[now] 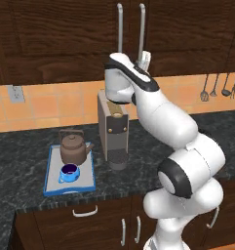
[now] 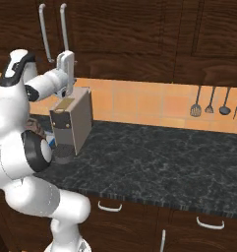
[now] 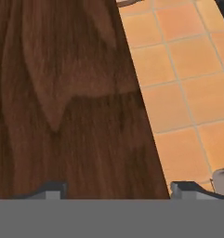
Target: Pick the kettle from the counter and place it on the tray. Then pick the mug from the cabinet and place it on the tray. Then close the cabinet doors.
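A white robot arm reaches up toward a dark wood cabinet (image 1: 65, 34) above a black marbled counter (image 1: 21, 161). Its gripper (image 2: 67, 63) sits just beside the 2 long silver bar handles of the cabinet doors (image 1: 130, 29), which look shut or nearly so. The hand view, close against wood grain with orange wall tile alongside, shows the 2 fingertips (image 3: 50, 189) spread wide with nothing between them, so the jaws are released and empty. On the counter, left of a boxy grey-and-brown coffee machine (image 1: 113, 129), the blue-rimmed tray (image 1: 50, 183) already carries the coppery kettle (image 1: 74, 149) and, just in front of it, the small blue mug (image 1: 69, 171). Only the doors seem left to finish. They are probably stiff, heavy panels that swing on hinges; pushing flat against the wood or hooking a bar handle should move them without any delicate grip. No brand, label or readable writing appears anywhere.
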### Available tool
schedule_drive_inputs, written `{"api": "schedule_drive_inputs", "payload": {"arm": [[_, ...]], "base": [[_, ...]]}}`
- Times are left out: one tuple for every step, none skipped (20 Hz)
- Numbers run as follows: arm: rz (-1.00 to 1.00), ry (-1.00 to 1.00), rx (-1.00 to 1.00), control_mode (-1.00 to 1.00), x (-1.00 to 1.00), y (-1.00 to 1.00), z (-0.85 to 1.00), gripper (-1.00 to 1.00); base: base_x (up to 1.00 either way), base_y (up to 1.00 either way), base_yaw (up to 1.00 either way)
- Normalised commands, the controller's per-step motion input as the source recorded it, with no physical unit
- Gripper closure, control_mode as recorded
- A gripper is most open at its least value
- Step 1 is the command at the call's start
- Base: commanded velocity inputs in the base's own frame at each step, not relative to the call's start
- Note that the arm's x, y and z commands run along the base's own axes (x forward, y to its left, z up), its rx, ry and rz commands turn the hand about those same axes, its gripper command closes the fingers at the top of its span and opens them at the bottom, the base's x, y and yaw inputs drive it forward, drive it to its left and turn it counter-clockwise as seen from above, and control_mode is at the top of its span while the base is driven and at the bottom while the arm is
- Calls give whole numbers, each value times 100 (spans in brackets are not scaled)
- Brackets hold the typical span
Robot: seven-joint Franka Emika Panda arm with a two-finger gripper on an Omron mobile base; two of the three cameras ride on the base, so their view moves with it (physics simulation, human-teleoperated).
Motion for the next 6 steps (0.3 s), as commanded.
{"api": "schedule_drive_inputs", "payload": {"arm": [[-5, 19, 0, -100, 63, 0, -4, -100], [-2, 17, 0, -100, 59, 0, -3, -100], [-1, 13, 0, -100, 50, 0, -3, -100], [0, 5, 0, -100, 7, 0, 0, -100], [0, 0, 0, -100, 0, 0, 0, -100], [0, 0, 0, -100, 0, 0, 0, -100]], "base": [[0, 0, 0], [0, 0, 0], [0, 0, 0], [0, 0, 0], [0, 0, 0], [0, 0, 0]]}}
